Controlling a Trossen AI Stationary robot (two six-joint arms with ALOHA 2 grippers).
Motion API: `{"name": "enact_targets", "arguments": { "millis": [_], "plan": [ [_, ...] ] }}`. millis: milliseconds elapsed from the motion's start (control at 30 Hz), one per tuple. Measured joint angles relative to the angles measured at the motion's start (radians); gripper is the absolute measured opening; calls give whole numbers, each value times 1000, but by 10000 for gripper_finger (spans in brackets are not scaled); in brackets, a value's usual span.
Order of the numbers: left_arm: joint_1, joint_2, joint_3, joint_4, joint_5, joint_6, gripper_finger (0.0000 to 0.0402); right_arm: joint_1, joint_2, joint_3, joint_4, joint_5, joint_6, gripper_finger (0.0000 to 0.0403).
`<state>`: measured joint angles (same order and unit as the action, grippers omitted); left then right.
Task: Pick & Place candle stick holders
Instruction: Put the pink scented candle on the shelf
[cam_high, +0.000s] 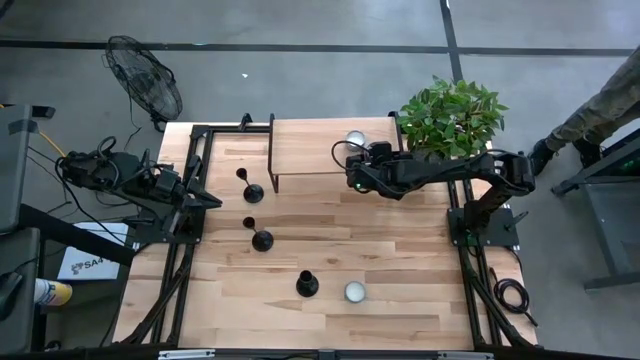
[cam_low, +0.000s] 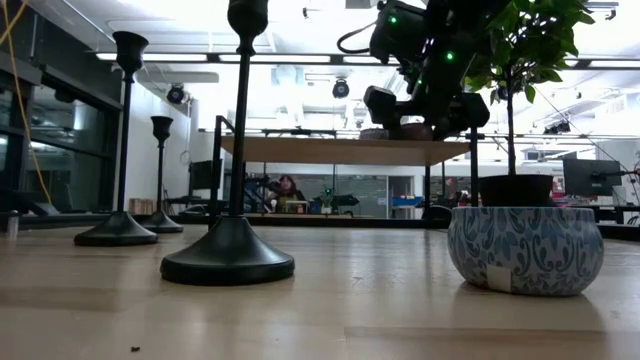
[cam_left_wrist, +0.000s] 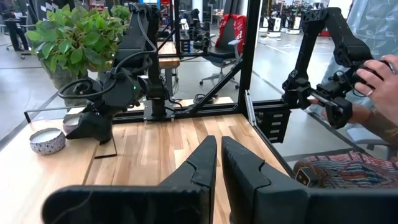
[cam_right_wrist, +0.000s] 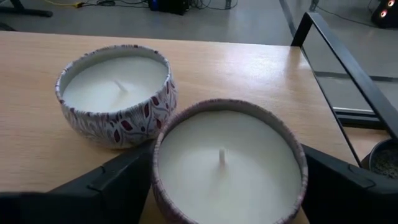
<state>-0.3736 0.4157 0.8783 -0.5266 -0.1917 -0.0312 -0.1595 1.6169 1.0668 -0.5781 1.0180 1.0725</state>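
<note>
We are releasing a round tin candle with white wax (cam_right_wrist: 229, 163) from our right gripper (cam_right_wrist: 229, 180) on the raised wooden shelf (cam_high: 310, 150).

Only our right wrist view is showing the fingers opening around that tin, beside a 2nd red-patterned tin candle (cam_right_wrist: 116, 93) sitting on the shelf. From above, we are seeing the 3 black thin-stemmed candlestick holders (cam_high: 262, 238) standing on the table's left half, and a blue-patterned tin candle (cam_high: 354, 291) near the front one. Our left gripper (cam_left_wrist: 217, 165), fingers nearly together, is waiting at the left edge.
</note>
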Motion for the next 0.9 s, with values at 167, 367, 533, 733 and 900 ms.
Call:
{"name": "enact_targets", "arguments": {
  "millis": [167,367,533,733,900],
  "plan": [
    [0,0,0,0,0,0,26,11,-4,0,-1,4,-15,335],
    [0,0,0,0,0,0,26,26,-13,0,-9,-4,-27,334],
    [0,0,0,0,0,0,26,32,-21,0,-25,1,-27,335],
    [0,0,0,0,0,0,26,41,-22,0,-31,4,-27,335],
    [0,0,0,0,0,0,26,43,-31,0,-34,4,-45,333]
  ]
}}
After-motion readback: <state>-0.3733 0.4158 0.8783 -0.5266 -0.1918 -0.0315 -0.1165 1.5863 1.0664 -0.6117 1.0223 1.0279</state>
